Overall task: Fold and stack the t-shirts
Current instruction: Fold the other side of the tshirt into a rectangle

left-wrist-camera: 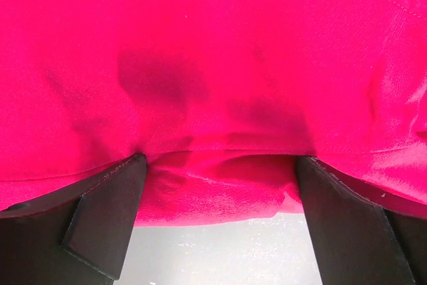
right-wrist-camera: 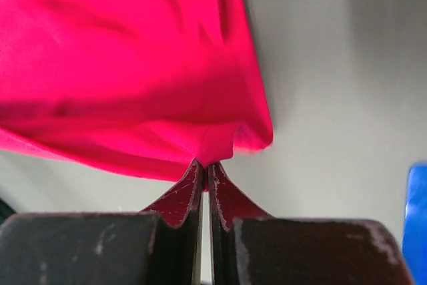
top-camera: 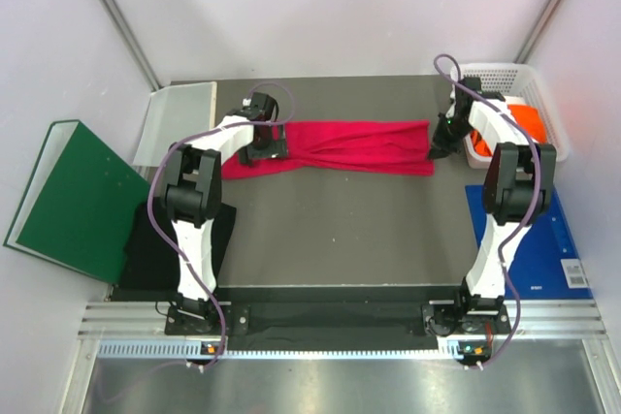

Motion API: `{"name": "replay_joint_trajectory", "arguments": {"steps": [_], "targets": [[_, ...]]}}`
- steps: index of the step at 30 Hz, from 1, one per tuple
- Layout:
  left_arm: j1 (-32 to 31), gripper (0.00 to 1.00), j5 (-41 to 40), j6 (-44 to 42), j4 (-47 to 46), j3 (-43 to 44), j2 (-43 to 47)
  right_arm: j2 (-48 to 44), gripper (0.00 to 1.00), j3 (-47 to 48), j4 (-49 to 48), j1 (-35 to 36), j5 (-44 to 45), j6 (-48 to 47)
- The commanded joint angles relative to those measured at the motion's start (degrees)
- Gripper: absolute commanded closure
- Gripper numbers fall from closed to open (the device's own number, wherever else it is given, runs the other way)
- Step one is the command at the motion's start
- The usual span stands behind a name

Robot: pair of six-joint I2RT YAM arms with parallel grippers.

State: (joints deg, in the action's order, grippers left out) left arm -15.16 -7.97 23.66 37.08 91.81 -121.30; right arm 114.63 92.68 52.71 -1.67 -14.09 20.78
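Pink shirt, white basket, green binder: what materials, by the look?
Pink shirt: soft matte cloth, probably knit; it wrinkles, bunches, and shows a fine nap up close. White basket: likely moulded plastic, with lattice walls. Green binder: rigid board, perhaps plastic-covered; flat, smooth, even colour.

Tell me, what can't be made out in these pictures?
- Orange t-shirt, top view: mostly hidden by the right arm and the basket wall.
- Black t-shirt, top view: left arm crosses it; shape unreadable.
- Crimson t-shirt, wrist views: edges run off frame.
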Motion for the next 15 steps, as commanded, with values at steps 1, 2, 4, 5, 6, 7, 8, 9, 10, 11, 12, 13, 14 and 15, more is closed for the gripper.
{"name": "replay_joint_trajectory", "arguments": {"steps": [1,2,4,5,6,7,8,9,10,11,12,13,14,15], "targets": [[1.18,0.01,-1.61,0.51,13.98,-2.34,-4.74,2.79,1.0,8.29,-1.03,-0.35,2.31,-0.12],[1.18,0.01,-1.61,0.6,13.9,-2.34,-4.91,4.01,1.0,8.82,-1.55,-0.35,2.83,-0.03],[1.18,0.01,-1.35,0.77,13.98,-1.99,-5.0,5.6,1.0,10.57,-2.0,-0.61,3.1,0.23],[1.18,0.01,-1.35,0.77,13.98,-1.9,-5.18,7.43,1.0,11.11,-2.43,-0.61,3.1,0.4],[1.18,0.01,-1.35,0.86,13.98,-1.9,-5.09,8.41,1.0,11.64,-2.61,-0.53,3.1,0.49],[1.18,0.01,-1.35,0.77,14.07,-1.81,-5.18,10.07,1.0,12.51,-2.78,-0.53,3.1,0.67],[1.1,0.01,-1.52,0.86,14.16,-1.81,-5.09,10.87,1.0,12.87,-3.13,-0.53,2.93,0.93],[1.1,0.01,-1.7,0.86,14.16,-1.81,-5.09,11.58,1.0,13.39,-3.31,-0.53,2.92,1.02],[1.1,0.01,-1.88,0.86,14.33,-1.81,-5.0,12.37,0.99,14.01,-3.92,-0.53,3.1,1.11],[1.1,0.01,-2.05,0.86,14.34,-1.9,-4.92,12.81,0.99,14.01,-4.54,-0.53,3.36,1.46],[1.01,0.01,-2.05,0.86,14.42,-2.16,-4.65,13.07,0.98,14.45,-5.59,-0.53,3.71,1.72],[0.92,0.01,-2.05,0.95,14.34,-2.34,-4.39,13.6,0.97,14.63,-6.29,-0.53,3.54,1.81],[0.83,0.01,-2.14,0.86,14.25,-2.51,-4.21,13.86,0.96,14.98,-6.74,-0.53,3.19,1.73],[0.66,0.01,-2.49,0.86,13.9,-2.69,-3.95,13.78,0.82,15.76,-7.7,-0.35,3.01,1.55]]}}
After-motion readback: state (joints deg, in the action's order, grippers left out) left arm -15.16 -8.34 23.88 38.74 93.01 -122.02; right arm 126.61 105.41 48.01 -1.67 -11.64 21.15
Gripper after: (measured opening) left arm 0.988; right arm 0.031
